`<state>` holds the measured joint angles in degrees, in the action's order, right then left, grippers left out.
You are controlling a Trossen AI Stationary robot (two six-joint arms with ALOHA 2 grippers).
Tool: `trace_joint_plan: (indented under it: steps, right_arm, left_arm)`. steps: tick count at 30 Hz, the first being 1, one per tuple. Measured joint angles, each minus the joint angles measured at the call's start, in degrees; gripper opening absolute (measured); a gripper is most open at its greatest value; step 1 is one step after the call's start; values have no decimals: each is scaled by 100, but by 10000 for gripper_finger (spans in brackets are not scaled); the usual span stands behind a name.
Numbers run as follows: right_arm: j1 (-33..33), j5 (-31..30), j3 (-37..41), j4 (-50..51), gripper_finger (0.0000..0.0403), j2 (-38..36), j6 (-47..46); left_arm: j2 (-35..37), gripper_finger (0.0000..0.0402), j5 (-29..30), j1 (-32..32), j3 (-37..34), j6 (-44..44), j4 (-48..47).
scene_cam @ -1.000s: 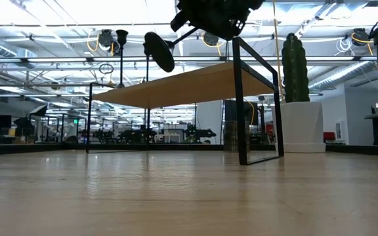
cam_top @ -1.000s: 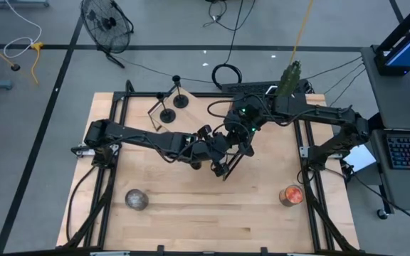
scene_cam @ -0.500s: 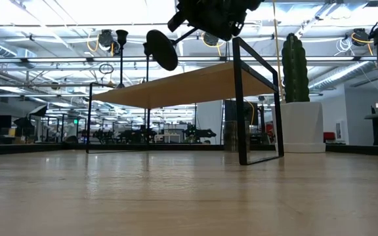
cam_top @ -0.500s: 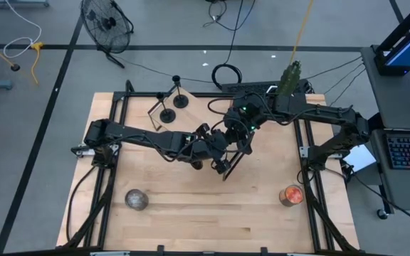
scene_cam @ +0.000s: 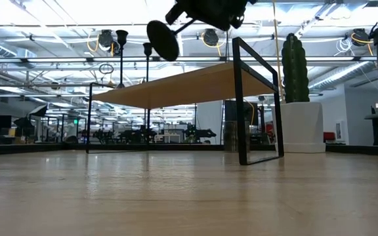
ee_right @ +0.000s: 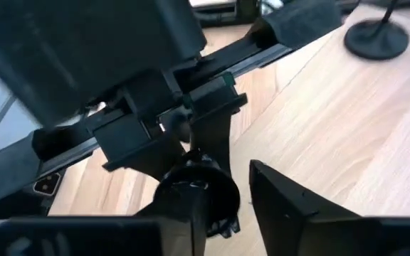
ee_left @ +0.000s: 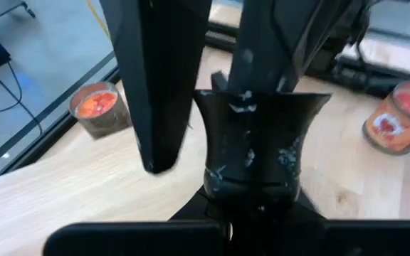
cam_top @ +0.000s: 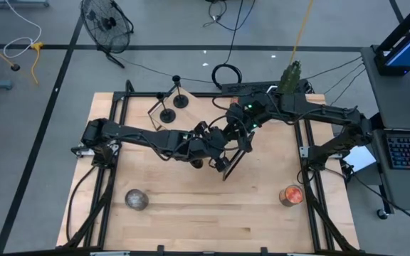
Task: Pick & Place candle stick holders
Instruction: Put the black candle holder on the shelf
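Handover above the wooden shelf (scene_cam: pixel 189 82): left claw (cam_top: pixel 206 147) clamped shut on 1 candle stick holder (scene_cam: pixel 165 38), held tilted mid-air. Right claw (cam_top: pixel 235 132) close beside, jaws parted, holding nothing. Advice: right retreats clear before left lowers it.

No readable text, label, brand, number or sign shows on anything in these views.

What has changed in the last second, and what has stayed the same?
The right gripper opened its jaws, letting go of the small matte-black candle stick holder, which rose slightly. The left gripper stays shut on it. Two other black holders and the wooden shelf did not move.
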<state>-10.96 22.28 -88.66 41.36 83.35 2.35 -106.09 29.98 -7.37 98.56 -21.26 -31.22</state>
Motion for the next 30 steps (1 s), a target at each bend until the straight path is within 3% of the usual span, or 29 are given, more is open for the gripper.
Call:
trace_joint_plan:
  steps: [12,19,24,30]
  right_arm:
    - [-85,-48,3,73,138,-388,-127]
    - [-176,-636,7,249,133,-826,99]
    - [-179,-1196,2,457,105,-1163,286]
    - [-179,-1351,5,566,17,-1431,475]
  left_arm:
    - [221,9,70,-69,2,-243,-496]
    - [543,9,656,-207,0,-378,-555]
    - [777,9,1618,-251,-7,-343,-32]
    - [829,9,2939,-215,-2,-120,502]
